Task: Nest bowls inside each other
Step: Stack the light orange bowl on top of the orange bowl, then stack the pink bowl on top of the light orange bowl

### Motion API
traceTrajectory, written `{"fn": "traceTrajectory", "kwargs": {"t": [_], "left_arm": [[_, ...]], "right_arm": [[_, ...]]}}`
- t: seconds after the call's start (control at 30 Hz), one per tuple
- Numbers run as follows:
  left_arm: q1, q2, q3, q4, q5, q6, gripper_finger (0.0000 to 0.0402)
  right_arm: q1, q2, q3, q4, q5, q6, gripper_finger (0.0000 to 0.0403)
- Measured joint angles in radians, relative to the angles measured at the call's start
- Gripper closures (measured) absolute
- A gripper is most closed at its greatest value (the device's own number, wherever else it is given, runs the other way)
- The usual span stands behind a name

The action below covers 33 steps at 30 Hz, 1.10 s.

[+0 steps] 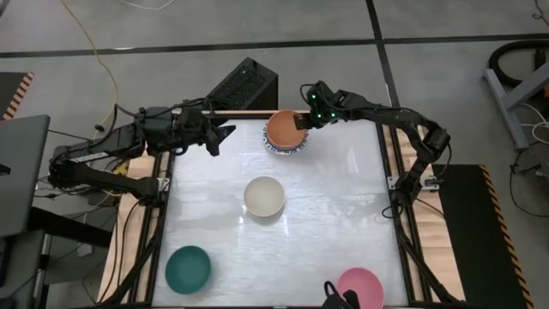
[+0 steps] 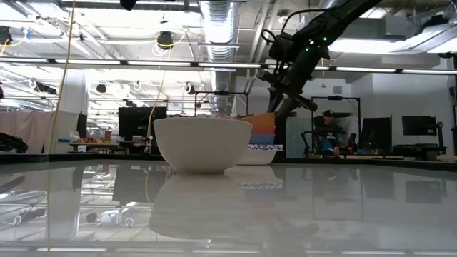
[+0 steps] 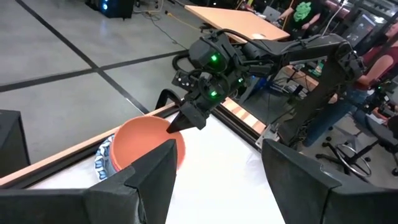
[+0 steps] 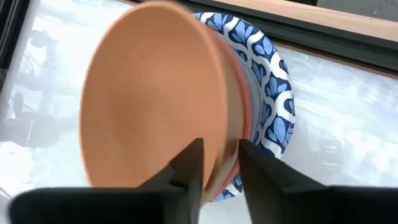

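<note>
At the table's far edge an orange bowl [image 4: 149,99] sits tilted in a stack whose lowest visible bowl is a white one with a blue patterned rim [image 4: 267,93]. A red rim [image 4: 241,127] shows just under the orange one. My right gripper [image 4: 221,155] comes slanting down from the right and is open, one finger inside the orange bowl's rim and one outside. My left gripper [image 1: 219,137] hangs open above the far left of the table, nothing between its fingers [image 3: 143,180]. A cream bowl [image 1: 264,196] stands on its base mid-table. My right gripper has one finger on each side of the orange bowl's near-right rim [image 4: 225,134], coming slanting from above and the right. A gap shows between the fingers, and I cannot tell whether either one touches the rim. The bowl rests tilted in the stack.
A teal bowl [image 1: 188,268] stands near the front left corner and a pink bowl [image 1: 359,287] near the front right. A wooden strip [image 1: 240,112] borders the table's far edge right behind the stack. In the room beyond, a person sits at a desk [image 2: 330,132].
</note>
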Motion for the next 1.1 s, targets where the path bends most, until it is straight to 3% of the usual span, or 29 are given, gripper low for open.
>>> {"fn": "traceTrajectory", "kwargs": {"t": [0.23, 0.43, 0.53, 0.7, 0.8, 0.97, 1.1], "left_arm": [[0.0, 0.0, 0.0, -0.022, 0.0, 0.001, 0.0177], [0.0, -0.011, -0.001, -0.019, 0.0, 0.002, 0.0177], [0.0, -0.028, -0.001, -0.02, 0.0, 0.026, 0.0177], [0.0, -0.061, -0.001, -0.008, 0.016, 0.059, 0.0177], [0.0, -0.075, -0.001, -0.011, 0.025, 0.093, 0.0177], [0.0, -0.081, -0.001, -0.014, 0.101, 0.149, 0.0177], [-0.001, -0.073, -0.001, -0.015, 0.205, 0.187, 0.0177]], "right_arm": [[-0.001, 0.001, 0.024, 0.002, 0.0, -0.019, 0.0221], [-0.001, 0.001, 0.088, 0.008, 0.009, -0.085, 0.0212], [0.009, -0.021, 0.091, 0.037, 0.067, -0.11, 0.0215], [0.061, -0.146, 0.05, 0.195, 0.205, -0.231, 0.0223], [0.096, -0.245, 0.006, 0.251, 0.196, -0.315, 0.0226], [0.15, -0.42, -0.036, 0.083, 0.107, -0.323, 0.0226], [0.268, -0.518, -0.037, -0.111, 0.079, -0.286, 0.0226]]}}
